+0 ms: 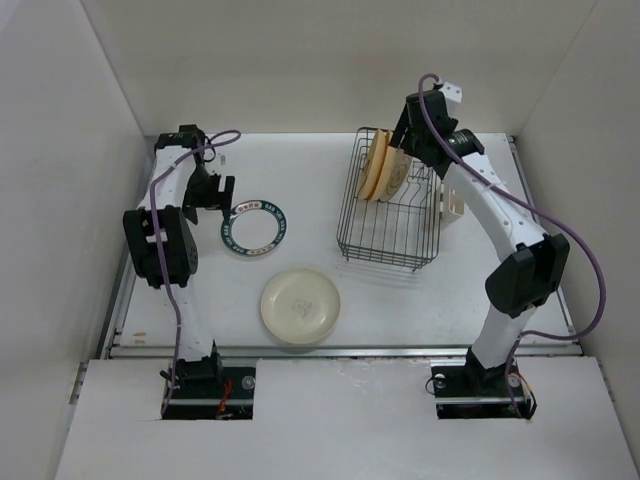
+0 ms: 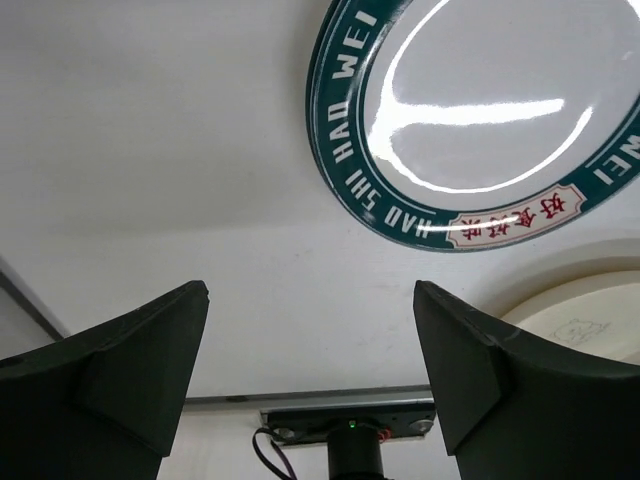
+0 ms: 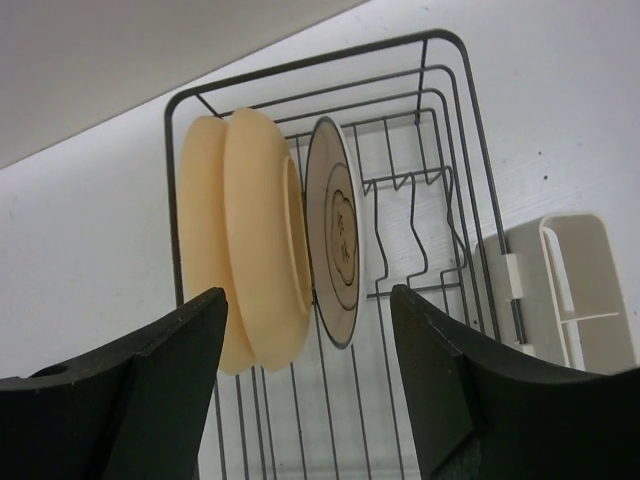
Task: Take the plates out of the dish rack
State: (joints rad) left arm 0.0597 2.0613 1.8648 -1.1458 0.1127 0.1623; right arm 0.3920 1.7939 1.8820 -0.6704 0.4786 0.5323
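Observation:
The dark wire dish rack [image 1: 390,245] stands at the right middle of the table. Three plates stand upright at its far end: two cream ones [image 3: 250,240] and a thinner dark-rimmed patterned one [image 3: 335,240]; they also show in the top view [image 1: 385,168]. My right gripper [image 3: 310,330] is open and empty, hovering above these plates [image 1: 415,140]. A white plate with a dark green lettered rim [image 1: 252,228] and a plain cream plate [image 1: 300,306] lie flat on the table. My left gripper [image 2: 310,360] is open and empty, just left of the green-rimmed plate [image 2: 480,110].
A cream cup holder [image 1: 450,205] hangs on the rack's right side, also in the right wrist view [image 3: 565,290]. White walls enclose the table on the left, back and right. A metal rail [image 1: 340,350] runs along the near edge.

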